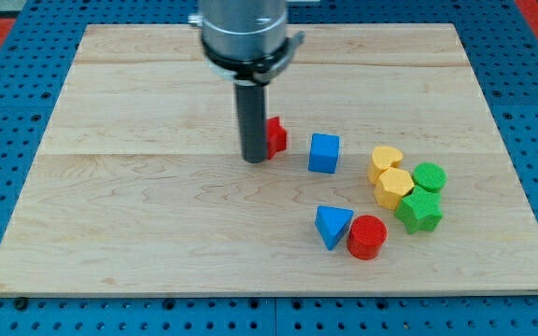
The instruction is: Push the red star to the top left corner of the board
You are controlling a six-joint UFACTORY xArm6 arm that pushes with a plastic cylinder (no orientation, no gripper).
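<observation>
A: In the camera view, where's my tip [254, 159]?

B: Planted on the board [138, 233], holding nothing; it's a bare rod. The red star [276, 136] sits touching it, or nearly, on the tip's right, half hidden by the rod.

A: So the tip is on the wrong side?

B: I'd say so. The top left corner lies up and left of the tip, while the star is on the opposite side. Pushing now would likely drive it right, toward the blue cube [323, 153] just beyond.

A: Other trouble?

B: Circling around carelessly could clip the star and spin it off line. The remaining blocks lie well off, lower right.
</observation>
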